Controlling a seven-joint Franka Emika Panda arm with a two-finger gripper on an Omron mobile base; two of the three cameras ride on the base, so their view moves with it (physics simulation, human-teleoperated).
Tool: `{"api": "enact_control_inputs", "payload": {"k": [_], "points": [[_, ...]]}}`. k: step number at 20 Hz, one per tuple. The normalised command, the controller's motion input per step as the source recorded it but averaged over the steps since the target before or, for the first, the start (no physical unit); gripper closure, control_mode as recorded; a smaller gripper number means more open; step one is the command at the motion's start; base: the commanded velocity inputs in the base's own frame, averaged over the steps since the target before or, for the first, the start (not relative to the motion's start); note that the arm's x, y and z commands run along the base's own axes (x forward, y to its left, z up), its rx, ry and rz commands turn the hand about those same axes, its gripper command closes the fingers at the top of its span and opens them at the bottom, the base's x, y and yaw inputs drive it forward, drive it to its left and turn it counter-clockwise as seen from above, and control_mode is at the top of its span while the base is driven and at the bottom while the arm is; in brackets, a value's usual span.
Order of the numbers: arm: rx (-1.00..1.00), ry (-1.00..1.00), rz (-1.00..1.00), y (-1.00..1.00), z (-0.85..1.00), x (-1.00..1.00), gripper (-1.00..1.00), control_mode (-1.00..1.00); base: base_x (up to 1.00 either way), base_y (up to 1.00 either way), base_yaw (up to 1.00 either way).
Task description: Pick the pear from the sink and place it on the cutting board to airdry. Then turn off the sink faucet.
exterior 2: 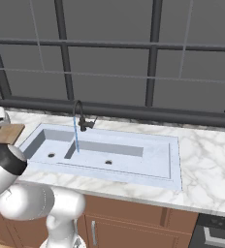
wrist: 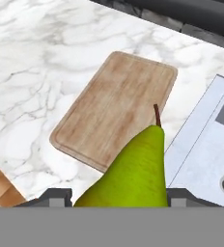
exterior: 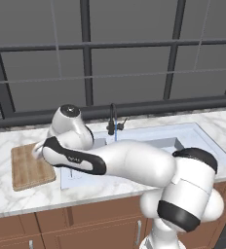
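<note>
The gripper is clamped on the pear, stem pointing away, and the fruit hangs in the air above the near edge of the board, not touching it. The board lies flat on the marble desk, just beside the sink. From the right base view the faucet stands at the sink's back rim, a thin blue stream running down from its spout into the basin. Dark-framed windows sit behind it all.
</note>
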Motion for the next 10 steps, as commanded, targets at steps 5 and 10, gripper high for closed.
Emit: {"api": "enact_control_inputs", "payload": {"k": [5, 10], "points": [[-0.02, 0.01, 0.00, 0.18, -0.25, 0.17, 1.00, -1.00, 0.00, 0.00, 0.00], [-0.03, 0.00, 0.00, 0.23, -0.15, 0.09, 1.00, -1.00, 0.00, 0.00, 0.00]]}}
